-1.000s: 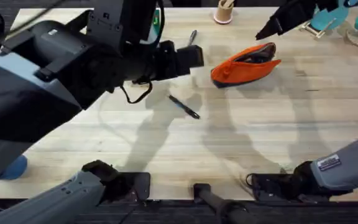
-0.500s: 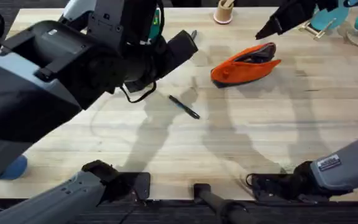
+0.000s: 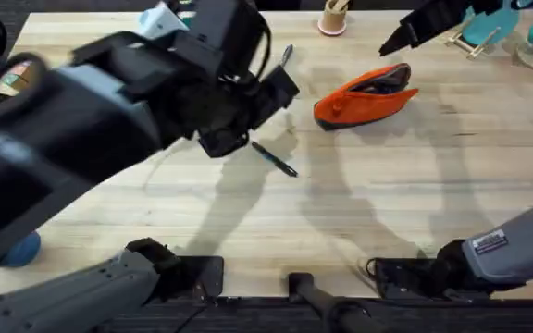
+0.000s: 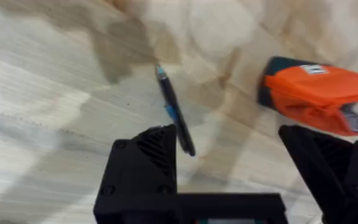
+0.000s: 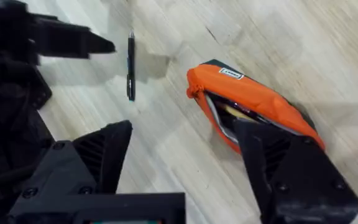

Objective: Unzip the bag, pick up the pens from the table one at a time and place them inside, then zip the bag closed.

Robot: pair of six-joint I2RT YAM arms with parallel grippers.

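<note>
The oblong orange-red soft fabric pouch (image 3: pixel 365 96) lies toward the far edge of the pale jointed-plank wooden surface (image 3: pixel 415 194), right of its middle. Its top zipper gapes open, with something yellowish showing inside in the right wrist view, so the unzipping looks done and the step in hand is picking up pens.

A slim black pen with a blue band (image 3: pixel 274 158) lies flat near the middle of the surface, well apart from the pouch. A second, dark grey metallic pen (image 3: pixel 287 55) lies nearer the far edge, left of the pouch and partly hidden by the left arm.

The left tool (image 4: pixel 229 152) hangs above the black pen, its black fingers spread wide apart and holding nothing. In its own wrist view the pen sits just off one fingertip, not centred between the two.

The right tool (image 5: pixel 185 146) hovers high over the pouch, fingers also apart and empty.

Next, the left tool likely needs to shift sideways until the pen lies between its fingers, turn so they straddle the barrel crosswise, then descend to the surface and close. The pen is thin and round, so it may roll if nudged by one finger first.
</note>
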